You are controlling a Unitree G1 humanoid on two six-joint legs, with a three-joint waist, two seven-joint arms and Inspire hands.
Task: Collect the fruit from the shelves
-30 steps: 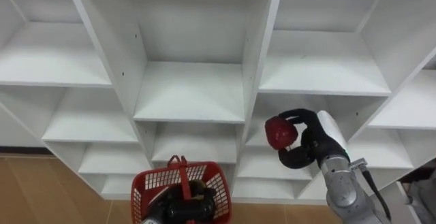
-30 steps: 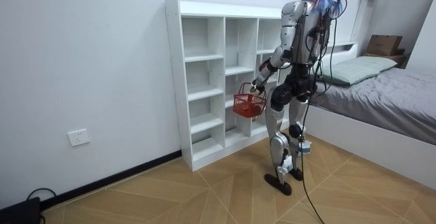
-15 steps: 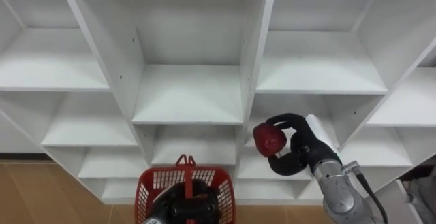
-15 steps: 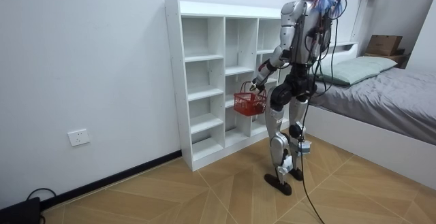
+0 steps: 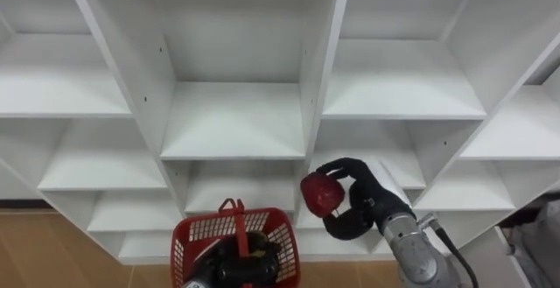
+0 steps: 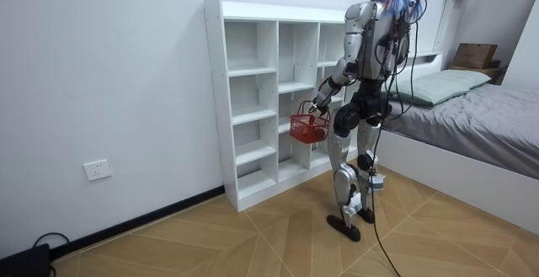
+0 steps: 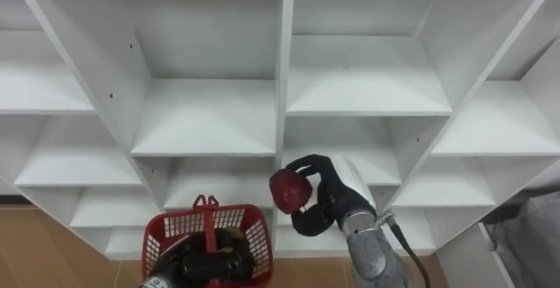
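Round dark-red apple [image 5: 320,193] is held in the right hand [image 5: 366,202]; fingers and thumb are curled round its right side, so the grasp is closed on the fruit. The apple is carried in the air in front of the shelving, resting on no shelf.

Below and to the left of the right hand, a red plastic mesh basket [image 5: 199,234] is seen, with its upright red handle [image 5: 234,213]. The handle is gripped by the left hand [image 5: 229,267], fingers wrapped round it. The apple is held just above and to the right of the basket rim, apart from it.

Behind both hands a white open-shelved closet [image 5: 325,60] is recorded; the compartments around the right hand are bare.

Room view: the robot is seen standing upright, facing the closet [image 6: 253,100], basket [image 6: 309,128] hanging from the left hand at hip height. A grey-covered bed [image 6: 472,117] is noted at the room view's right, behind the robot.
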